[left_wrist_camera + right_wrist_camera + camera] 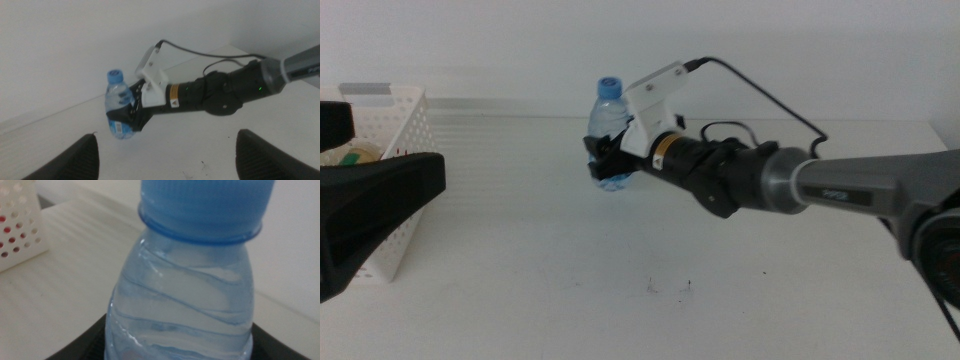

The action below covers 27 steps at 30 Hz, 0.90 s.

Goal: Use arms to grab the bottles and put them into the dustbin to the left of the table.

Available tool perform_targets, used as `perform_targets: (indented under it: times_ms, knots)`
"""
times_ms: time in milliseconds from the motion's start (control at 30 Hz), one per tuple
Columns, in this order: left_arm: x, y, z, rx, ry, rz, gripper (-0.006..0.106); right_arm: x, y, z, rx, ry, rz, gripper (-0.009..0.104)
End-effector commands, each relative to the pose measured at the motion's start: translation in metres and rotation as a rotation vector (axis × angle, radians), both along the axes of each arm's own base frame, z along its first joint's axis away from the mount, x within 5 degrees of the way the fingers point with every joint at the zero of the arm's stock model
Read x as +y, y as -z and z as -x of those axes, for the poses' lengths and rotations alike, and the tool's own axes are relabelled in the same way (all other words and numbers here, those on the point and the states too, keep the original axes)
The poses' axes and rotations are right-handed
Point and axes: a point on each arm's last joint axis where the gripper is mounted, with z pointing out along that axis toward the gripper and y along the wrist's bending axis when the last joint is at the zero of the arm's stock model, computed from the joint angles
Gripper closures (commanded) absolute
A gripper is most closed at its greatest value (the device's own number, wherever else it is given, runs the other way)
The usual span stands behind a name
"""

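One water bottle, clear with a blue cap, is clamped upright at its lower body by the right gripper, whose dark jaws are closed against the bottle's sides. The right arm reaches in from the right above the white table. The perforated white dustbin stands at the table's left edge, well apart from the bottle. The left gripper waits near the dustbin with its jaws spread wide, holding nothing.
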Motion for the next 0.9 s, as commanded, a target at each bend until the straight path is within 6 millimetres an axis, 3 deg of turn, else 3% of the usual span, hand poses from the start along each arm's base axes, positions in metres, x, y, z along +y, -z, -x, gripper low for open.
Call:
perform_targets:
  times_ms: [0,233,400,533,633,700,767,867]
  knots:
    - [0.000,-0.002,0.001,-0.015,0.000,0.009,0.007,0.011,-0.009,-0.001,-0.054,-0.023,-0.050,0.096]
    - [0.000,-0.002,0.001,-0.015,0.000,0.009,0.007,0.015,0.019,-0.001,-0.006,-0.028,-0.014,0.096]
    - [0.000,-0.002,0.001,-0.015,0.000,0.009,0.007,0.014,0.024,-0.001,0.041,-0.013,0.005,0.092]
    - [0.000,-0.002,0.001,-0.015,0.000,0.009,0.007,0.012,0.027,-0.001,0.066,-0.005,0.023,0.062]
    - [0.000,-0.002,0.001,-0.015,0.000,0.009,0.007,0.011,0.029,0.000,0.093,0.005,0.041,0.027]
    - [0.000,-0.002,0.001,-0.015,0.000,0.009,0.007,0.010,0.033,0.001,0.136,0.022,0.051,0.012]
    - [0.000,-0.002,0.001,-0.015,0.000,0.009,0.007,0.008,0.035,0.002,0.181,0.040,0.068,0.006]
    - [0.000,-0.002,0.001,-0.015,0.000,0.009,0.007,0.007,0.036,0.012,0.206,0.034,0.093,0.006]
